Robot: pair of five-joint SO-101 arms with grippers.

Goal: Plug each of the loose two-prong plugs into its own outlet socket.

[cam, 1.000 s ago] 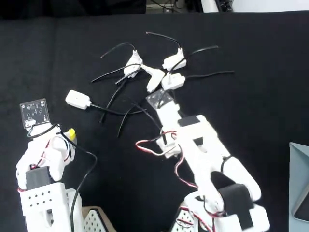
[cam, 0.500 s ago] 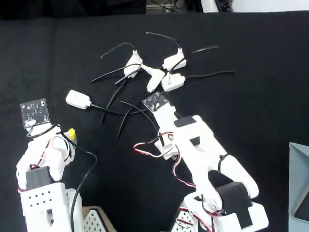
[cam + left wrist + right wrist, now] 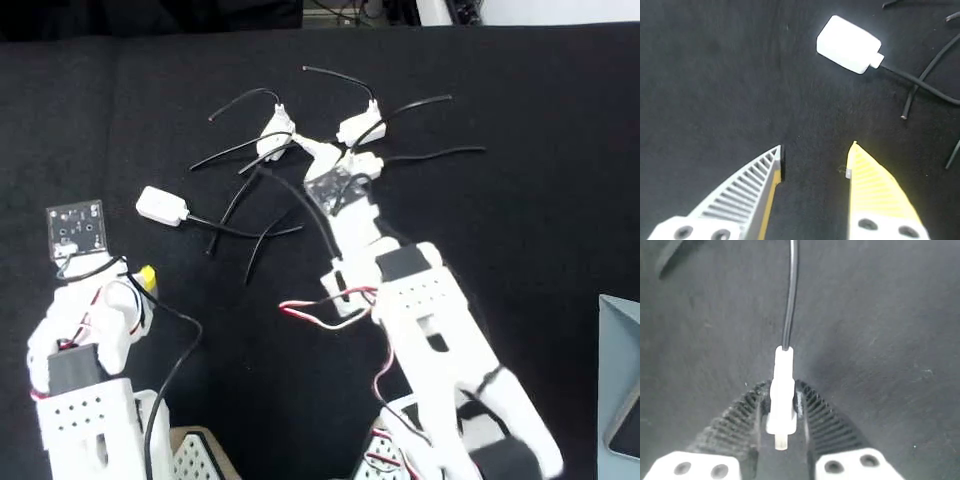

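Observation:
In the right wrist view my right gripper (image 3: pixel 781 390) is shut on a slim white two-prong plug (image 3: pixel 781 390), its black cable (image 3: pixel 790 295) running straight ahead over the black mat. From above, the right arm (image 3: pixel 350 215) stretches out to a cluster of white plug and socket pieces (image 3: pixel 362 126) with black cables; its fingertips are hidden under the wrist. One white block (image 3: pixel 849 44) with a cable lies apart, ahead of my left gripper (image 3: pixel 816 146), which stands open over bare mat. That block (image 3: pixel 162 206) lies at the left in the high view.
Loose black cables (image 3: pixel 245 215) curl across the middle of the black table (image 3: pixel 540 120). A grey object (image 3: pixel 620 380) sits at the right edge. The left arm (image 3: pixel 85 330) stays folded at the near left corner.
The right arm has reached farther out toward the cluster, carrying the plug and dragging its black cable along. The left arm has hardly shifted.

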